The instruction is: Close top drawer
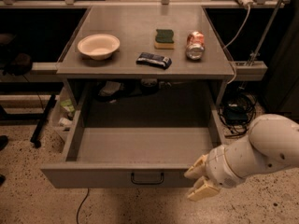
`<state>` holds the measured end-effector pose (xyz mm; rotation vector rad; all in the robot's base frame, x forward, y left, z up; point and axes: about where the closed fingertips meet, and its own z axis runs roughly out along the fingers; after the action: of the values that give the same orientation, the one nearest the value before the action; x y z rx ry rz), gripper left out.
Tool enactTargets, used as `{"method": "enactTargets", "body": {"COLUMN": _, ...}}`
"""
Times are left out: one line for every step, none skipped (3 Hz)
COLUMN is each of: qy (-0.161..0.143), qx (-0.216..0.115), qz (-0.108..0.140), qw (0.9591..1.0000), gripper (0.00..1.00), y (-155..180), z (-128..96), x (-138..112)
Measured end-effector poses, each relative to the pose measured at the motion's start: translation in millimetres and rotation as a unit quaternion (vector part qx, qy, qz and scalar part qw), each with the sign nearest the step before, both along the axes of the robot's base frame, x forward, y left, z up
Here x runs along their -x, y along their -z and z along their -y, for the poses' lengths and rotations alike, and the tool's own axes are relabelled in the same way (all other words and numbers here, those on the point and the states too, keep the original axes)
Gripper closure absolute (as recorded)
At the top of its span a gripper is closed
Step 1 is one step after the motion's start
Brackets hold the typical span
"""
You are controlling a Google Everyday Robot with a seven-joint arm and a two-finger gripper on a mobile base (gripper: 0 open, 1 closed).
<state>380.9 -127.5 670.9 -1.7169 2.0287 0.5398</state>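
The top drawer [107, 175] is a wide grey metal box pulled far out from under the table. It has a few items at the back inside, and a small dark wire handle [147, 178] sits at the centre of its flat front panel. My gripper [199, 178], on a white arm from the lower right, is at the right end of that front panel. Its beige fingers [196, 166] are wide apart and hold nothing. The upper finger overlaps the panel's right corner; I cannot tell whether it touches.
On the grey table top [135, 31] are a white bowl [98, 45], a green sponge [164, 38], a dark packet [153, 59] and a tipped soda can [195, 45]. Cables [236, 113] lie on the floor at right. Clutter [65, 115] sits left of the drawer.
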Motion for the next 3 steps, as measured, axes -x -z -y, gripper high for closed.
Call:
{"method": "enactTargets", "body": {"qy": -0.01, "qx": -0.009, "qz": 0.0, "qw": 0.9999, "gripper": 0.0, "y": -0.5, "z": -20.6, "x": -24.2}}
{"method": "enactTargets", "body": {"qy": -0.01, "qx": -0.009, "qz": 0.0, "qw": 0.9999, "gripper": 0.0, "y": -0.5, "z": -20.6, "x": -24.2}}
{"method": "enactTargets", "body": {"qy": -0.003, "qx": -0.008, "qz": 0.004, "qw": 1.0, "gripper": 0.0, "y": 0.7, "z": -20.5, "x": -29.0}}
